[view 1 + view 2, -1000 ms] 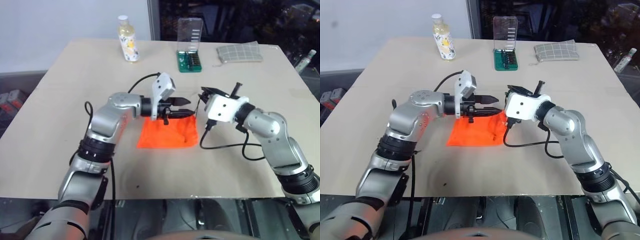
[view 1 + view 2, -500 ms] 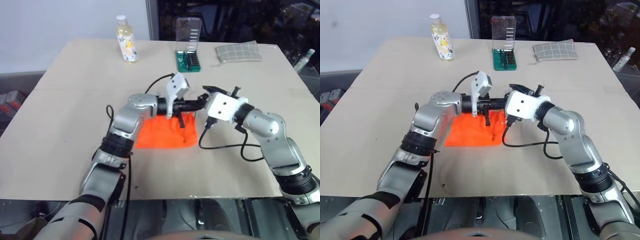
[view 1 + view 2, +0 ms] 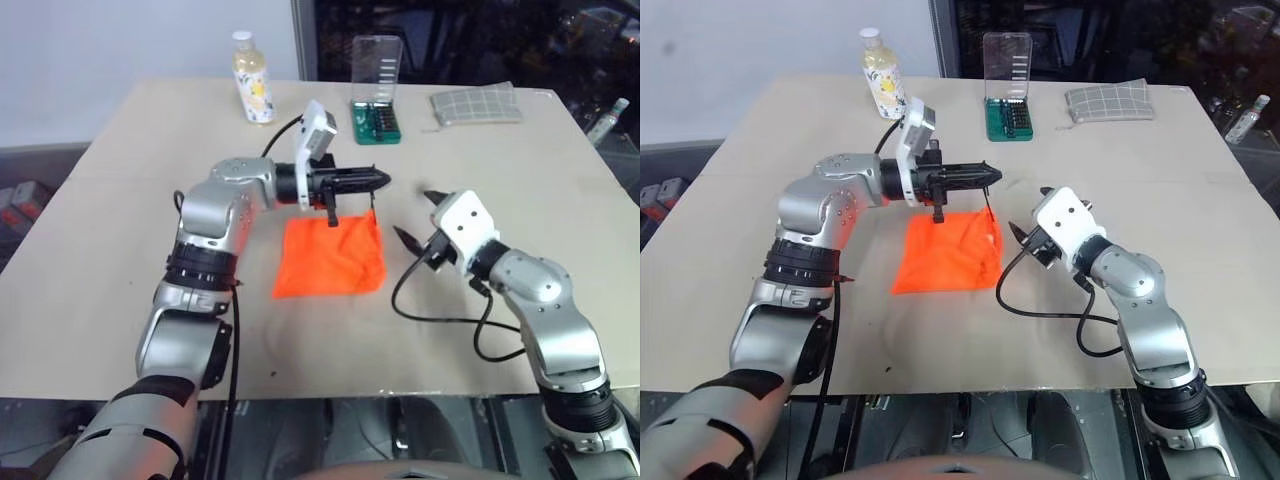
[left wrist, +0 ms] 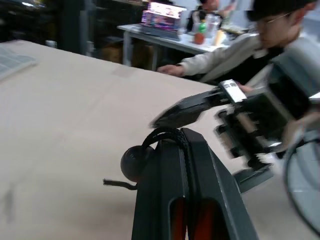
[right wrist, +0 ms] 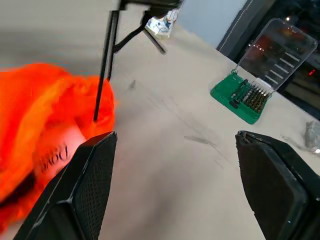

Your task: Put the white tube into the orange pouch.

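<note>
Between your grippers: the orange pouch (image 3: 331, 258) lies on the table, its far right corner hanging from a black cord (image 3: 374, 214).
Left gripper (image 3: 372, 180): fingers pressed together on the cord's end, above the pouch's far edge; you see the cord looped over the closed fingertips (image 4: 172, 145), with a round toggle (image 4: 132, 163) beside them.
Right gripper (image 3: 421, 216): jaws spread wide with nothing between them, standing just to the pouch's right, apart from it.
White tube (image 5: 59, 148): a pale, printed face shows inside the pouch's open mouth, close beside your right gripper's finger (image 5: 80, 192); you can judge it already inside.
Step in hand: closing up, I judge; insertion looks done.
Next move: likely you must draw the cord away from the pouch while something holds the fabric down; pulling alone would lift it.
Pouch material: soft, bright fabric, crumpled and puckered near the cord.
Cord: thin, black, taut.
Table (image 3: 130, 200): flat, matt beige board.
</note>
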